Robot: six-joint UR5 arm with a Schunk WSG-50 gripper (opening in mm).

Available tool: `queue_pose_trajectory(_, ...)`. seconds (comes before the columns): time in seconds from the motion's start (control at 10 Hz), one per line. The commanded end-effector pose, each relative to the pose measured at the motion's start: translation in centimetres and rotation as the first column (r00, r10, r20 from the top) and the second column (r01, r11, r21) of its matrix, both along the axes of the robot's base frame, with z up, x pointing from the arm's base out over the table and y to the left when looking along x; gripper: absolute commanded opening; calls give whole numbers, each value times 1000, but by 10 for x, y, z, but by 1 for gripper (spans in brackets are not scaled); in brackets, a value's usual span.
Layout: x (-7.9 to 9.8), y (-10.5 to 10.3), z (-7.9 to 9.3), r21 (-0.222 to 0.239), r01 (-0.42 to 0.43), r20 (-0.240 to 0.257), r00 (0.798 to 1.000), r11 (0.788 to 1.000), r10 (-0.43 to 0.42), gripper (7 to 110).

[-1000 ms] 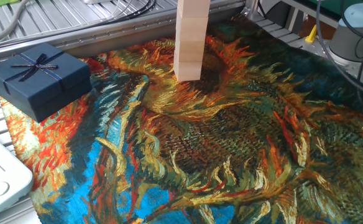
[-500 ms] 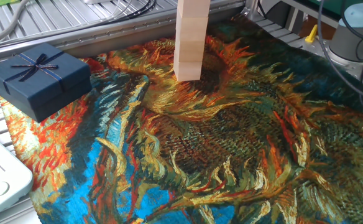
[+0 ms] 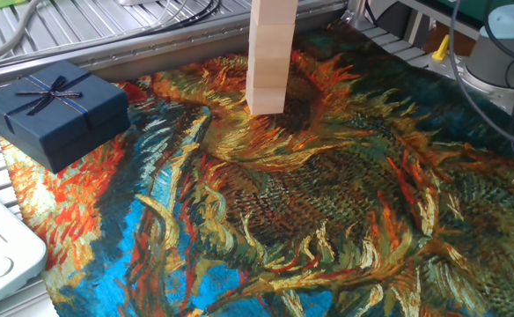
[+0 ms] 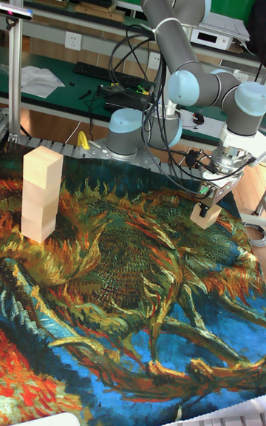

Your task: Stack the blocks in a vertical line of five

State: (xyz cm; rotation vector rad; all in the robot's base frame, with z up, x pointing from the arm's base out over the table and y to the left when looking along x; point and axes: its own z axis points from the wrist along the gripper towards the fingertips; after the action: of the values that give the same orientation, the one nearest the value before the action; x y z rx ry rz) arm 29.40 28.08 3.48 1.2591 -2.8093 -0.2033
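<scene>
Four blocks point(image 4: 41, 193) stacked upright on the sunflower-patterned cloth point(image 4: 125, 285), well apart from the gripper point(image 4: 205, 206). Gripper coming down around a fifth block point(image 4: 203, 216), which rests on the cloth. Blue gift box point(image 3: 53, 110) near the stack.

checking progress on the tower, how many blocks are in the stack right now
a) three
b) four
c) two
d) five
b) In the tall fixed view the stack shows four cubes, one on another, on the painted cloth, while the gripper comes down around another block well off to the side.
</scene>
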Motion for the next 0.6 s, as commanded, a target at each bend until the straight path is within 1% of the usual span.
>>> queue_pose_trajectory(0.0, -10, 9, -4, 9, 2, -8, 1000, 1000, -2, 88)
queue_pose_trajectory(0.1, -6, 3, -6, -16, -6, 7, 1000, 1000, 6, 88)
queue_pose_trajectory(0.3, -5, -3, -10, -46, -17, 13, 1000, 999, 18, 88)
queue_pose_trajectory(0.4, -2, -9, -10, -70, -19, 24, 999, 997, 21, 88)
queue_pose_trajectory(0.5, 1, -7, -10, -66, -20, 35, 999, 998, 22, 88)
